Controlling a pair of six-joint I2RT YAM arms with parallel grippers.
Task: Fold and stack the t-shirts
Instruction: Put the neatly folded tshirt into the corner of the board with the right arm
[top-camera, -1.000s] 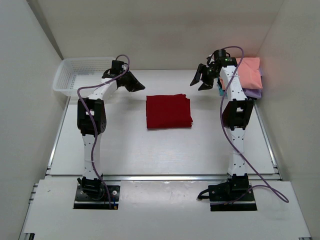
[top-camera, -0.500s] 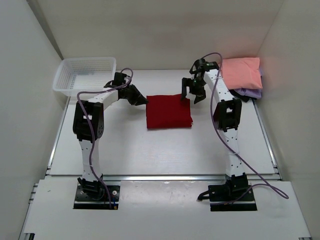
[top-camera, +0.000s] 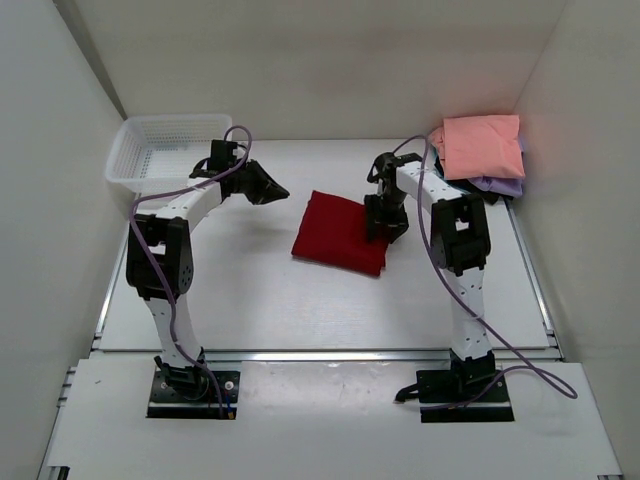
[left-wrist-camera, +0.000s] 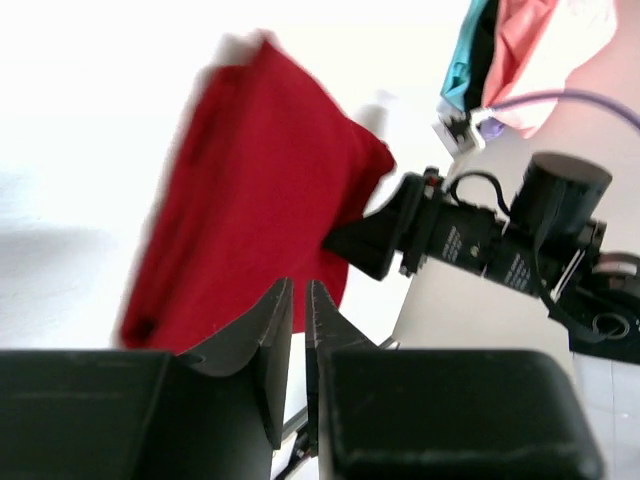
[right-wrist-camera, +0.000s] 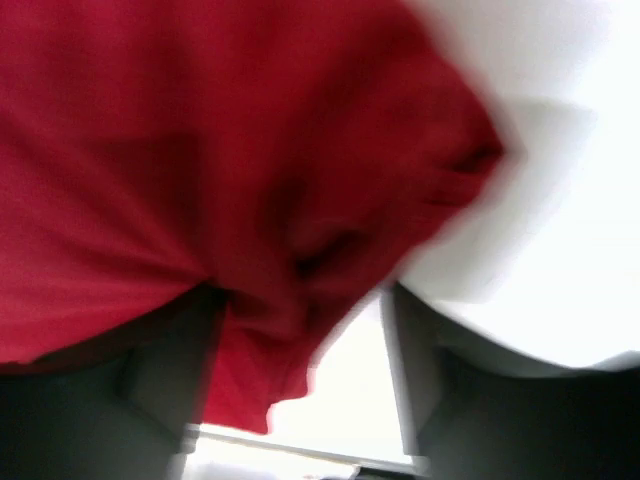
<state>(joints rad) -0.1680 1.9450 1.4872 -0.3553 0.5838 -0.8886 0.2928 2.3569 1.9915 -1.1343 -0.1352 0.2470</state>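
My left arm (top-camera: 168, 300) and right arm (top-camera: 466, 300) look alike: slim white links broken up by chunky black joint housings, each on a black base plate (top-camera: 190, 388). A purple cable (left-wrist-camera: 560, 97) loops loosely along each. The left gripper (left-wrist-camera: 300, 290) and right gripper (top-camera: 385, 225) are matte black, with flat, tapering fingers (left-wrist-camera: 250, 340).

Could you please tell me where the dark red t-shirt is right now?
In the top view, the dark red t-shirt lies centred on the table, its right edge at the right tool.
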